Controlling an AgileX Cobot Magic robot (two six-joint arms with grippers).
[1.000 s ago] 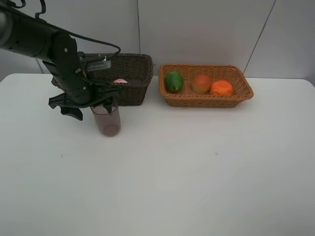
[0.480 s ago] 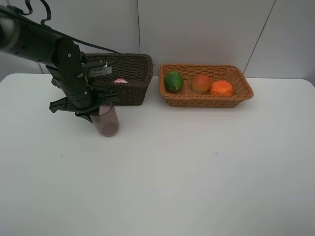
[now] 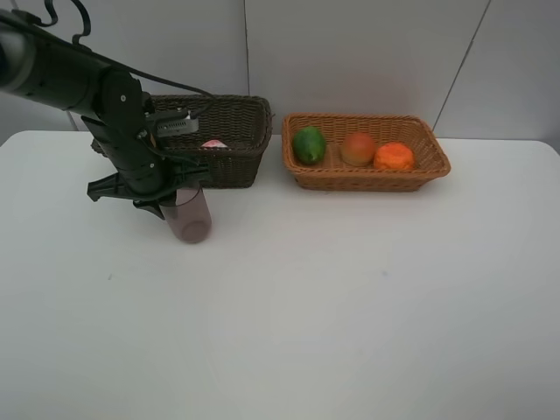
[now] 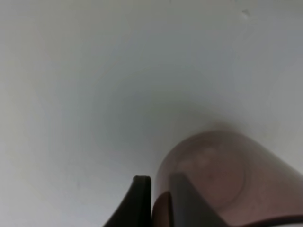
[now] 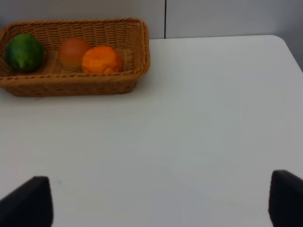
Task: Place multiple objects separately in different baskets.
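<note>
My left gripper [image 3: 171, 198] is shut on the rim of the translucent mauve cup [image 3: 191, 219], which leans a little on the table in front of the dark brown basket [image 3: 234, 164]. In the left wrist view the cup [image 4: 227, 175] has its wall pinched between the two fingers [image 4: 140, 198]. A small pink-and-white object [image 3: 213, 143] shows inside the dark basket. The tan basket [image 3: 367, 180] holds a green fruit [image 3: 309, 144], a peach-coloured fruit [image 3: 357, 148] and an orange [image 3: 394, 157]. My right gripper [image 5: 158, 203] stands open over bare table, short of the tan basket [image 5: 142, 47].
Both baskets stand side by side at the back of the white table, close to the wall. The left arm hangs over the dark basket's front left corner. The right arm is outside the exterior high view.
The left gripper has shut on the cup's rim, and the cup now leans instead of standing upright. The right gripper has not moved.
</note>
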